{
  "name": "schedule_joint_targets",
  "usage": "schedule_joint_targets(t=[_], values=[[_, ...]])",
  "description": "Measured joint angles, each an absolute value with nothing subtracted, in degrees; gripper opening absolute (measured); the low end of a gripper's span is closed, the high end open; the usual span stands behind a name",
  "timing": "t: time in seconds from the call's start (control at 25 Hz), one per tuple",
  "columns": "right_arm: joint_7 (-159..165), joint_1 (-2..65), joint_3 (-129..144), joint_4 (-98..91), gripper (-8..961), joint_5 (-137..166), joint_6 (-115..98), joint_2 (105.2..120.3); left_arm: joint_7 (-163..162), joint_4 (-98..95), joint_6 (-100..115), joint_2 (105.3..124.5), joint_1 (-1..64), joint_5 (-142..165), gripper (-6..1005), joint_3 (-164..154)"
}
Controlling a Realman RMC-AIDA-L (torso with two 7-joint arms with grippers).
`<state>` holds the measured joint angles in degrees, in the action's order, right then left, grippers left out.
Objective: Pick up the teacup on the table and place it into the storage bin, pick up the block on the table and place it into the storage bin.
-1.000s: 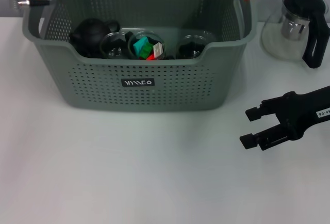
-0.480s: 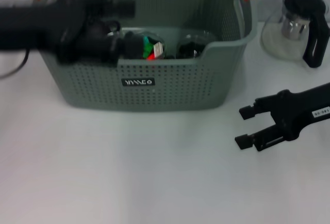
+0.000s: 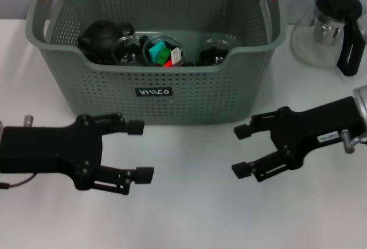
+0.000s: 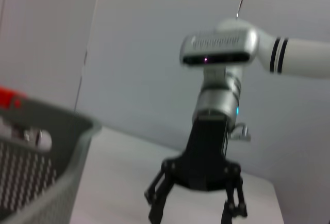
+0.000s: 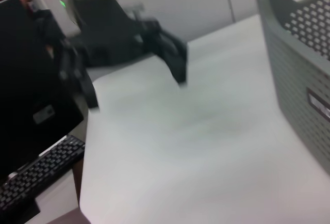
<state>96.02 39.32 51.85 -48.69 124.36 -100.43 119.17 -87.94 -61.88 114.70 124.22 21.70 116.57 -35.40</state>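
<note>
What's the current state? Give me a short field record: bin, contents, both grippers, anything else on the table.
storage bin: upright at the table's far side, label facing the robot
bin contents: black teapot, glass cups, one cup holding coloured blocks
left gripper: open, empty, well above the table in front of the bin
right gripper: open, empty, facing the left gripper
other: glass kettle with black handle, right of the bin

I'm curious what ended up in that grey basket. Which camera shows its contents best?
The head view: it looks down into the storage bin, showing a black teapot, glass cups, and one cup holding coloured blocks. The left wrist view catches only a rim corner; the right wrist view only its perforated outer wall.
</note>
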Motion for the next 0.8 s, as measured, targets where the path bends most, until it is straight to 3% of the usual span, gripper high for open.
schedule_joint_targets(t=[0.12,0.8], values=[[94.15,39.67,51.9,-47.13,946,123.96,-99.46,119.96,-86.91,-59.06,112.59,124.06,22.04,119.13,961,-35.07],[84.86,38.81,52.23,-39.59,947,121.24,-92.62,120.0,-81.53,-49.06,100.52,123.56,23.7,124.64,961,-34.94]])
